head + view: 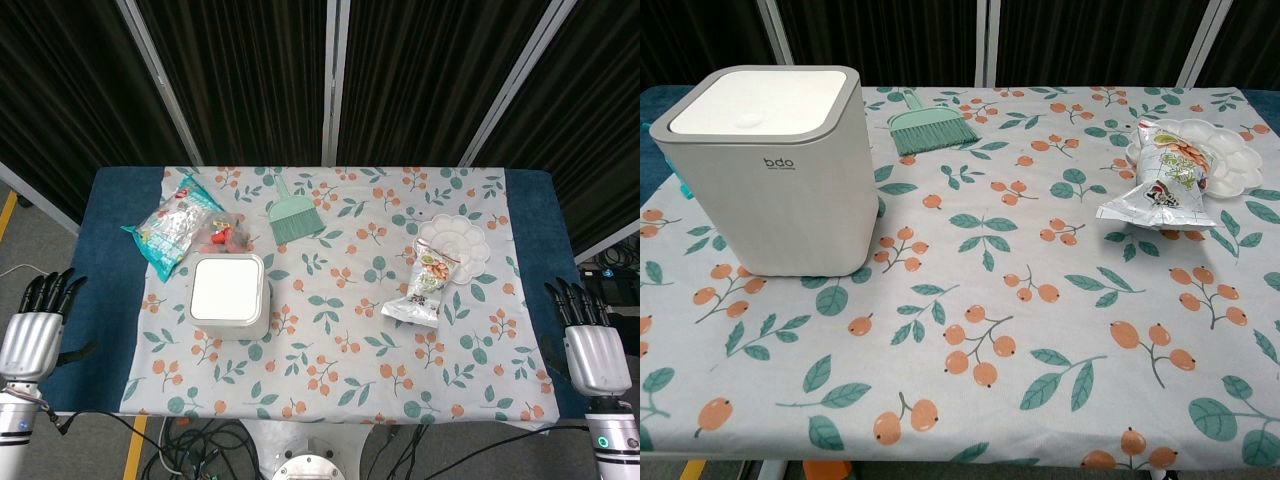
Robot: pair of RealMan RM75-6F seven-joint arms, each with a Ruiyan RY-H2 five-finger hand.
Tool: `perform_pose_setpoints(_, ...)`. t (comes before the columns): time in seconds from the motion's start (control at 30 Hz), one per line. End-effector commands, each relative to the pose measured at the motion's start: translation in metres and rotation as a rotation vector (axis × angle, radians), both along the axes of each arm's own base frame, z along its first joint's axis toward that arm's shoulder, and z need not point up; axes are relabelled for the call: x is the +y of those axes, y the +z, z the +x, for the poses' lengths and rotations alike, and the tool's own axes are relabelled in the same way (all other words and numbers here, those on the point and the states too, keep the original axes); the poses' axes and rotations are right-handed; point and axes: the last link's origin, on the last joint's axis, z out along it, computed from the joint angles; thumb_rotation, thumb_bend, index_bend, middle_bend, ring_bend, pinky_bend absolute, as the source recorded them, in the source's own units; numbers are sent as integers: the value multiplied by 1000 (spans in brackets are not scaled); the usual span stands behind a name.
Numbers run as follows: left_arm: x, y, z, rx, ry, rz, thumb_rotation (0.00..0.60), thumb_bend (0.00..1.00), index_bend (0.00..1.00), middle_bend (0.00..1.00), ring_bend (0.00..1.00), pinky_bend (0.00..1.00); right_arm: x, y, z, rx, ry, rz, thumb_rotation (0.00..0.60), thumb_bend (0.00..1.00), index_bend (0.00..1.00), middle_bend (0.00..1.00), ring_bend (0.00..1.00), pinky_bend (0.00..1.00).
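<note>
Head view first: both hands hang off the desk's near corners, holding nothing. The left hand (35,330) sits outside the left edge of the desk (110,200), fingers spread and pointing away from the robot; the right hand (590,345) mirrors it outside the right edge, fingers likewise apart. Neither touches anything, so by my reading no handling is under way and every item lies untouched.

Take the white bin (229,294) as landmark. Its lid is closed, so its contents cannot be seen. Just behind it to the left lies a teal snack bag (168,230), with a small red-and-clear packet (222,236) touching the bin's back edge. Behind it to the right is a green hand brush (294,218). Well to its right, a nut packet (424,288) leans on a white scalloped plate (462,238), which holds nothing else.

Chest view: the bin (775,170) stands upright at left, lid shut. The brush (932,127) lies behind it to the right; the nut packet (1165,180) overlaps the plate (1230,165) far right. No hand shows here.
</note>
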Motion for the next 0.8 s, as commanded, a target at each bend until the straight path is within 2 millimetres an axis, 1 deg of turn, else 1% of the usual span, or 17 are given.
perform_pose_setpoints(0.03,0,-1,0,0,3,-3,600,18,125,44,0,0,-3,-2,0,-9,5,10,600,361,0,32,4,0)
perform_pose_setpoints(0.27,-4,0,-1,0,7,-3,600,18,125,44,0,0,-1,-1,0,-8,-1,13,600,362,0,31,4,0)
perform_pose_setpoints(0.37,-4,2,0,-5,-4,3,600,17,125,43,0,0,-1,4,2,-11,7,4,600,361,0,31,4,0)
perform_pose_setpoints(0.43,-2,4,4,-17,-37,-3,600,17,125,44,0,0,-2,10,5,-5,19,-3,600,361,0,31,4,0)
perform_pose_setpoints(0.57,7,7,22,-87,-168,-63,600,17,131,46,0,0,-9,27,16,22,44,-17,600,361,0,29,4,0)
perform_pose_setpoints(0.67,14,9,43,-137,-294,-132,600,12,158,93,14,0,-14,38,26,44,54,-26,600,361,0,28,4,0)
perform_pose_setpoints(0.73,19,6,57,-157,-369,-200,600,6,173,115,31,0,-16,44,33,53,60,-31,600,361,0,27,4,0)
perform_pose_setpoints(0.8,24,0,69,-160,-416,-281,597,0,175,117,34,0,-18,48,38,54,67,-33,600,360,0,27,4,0)
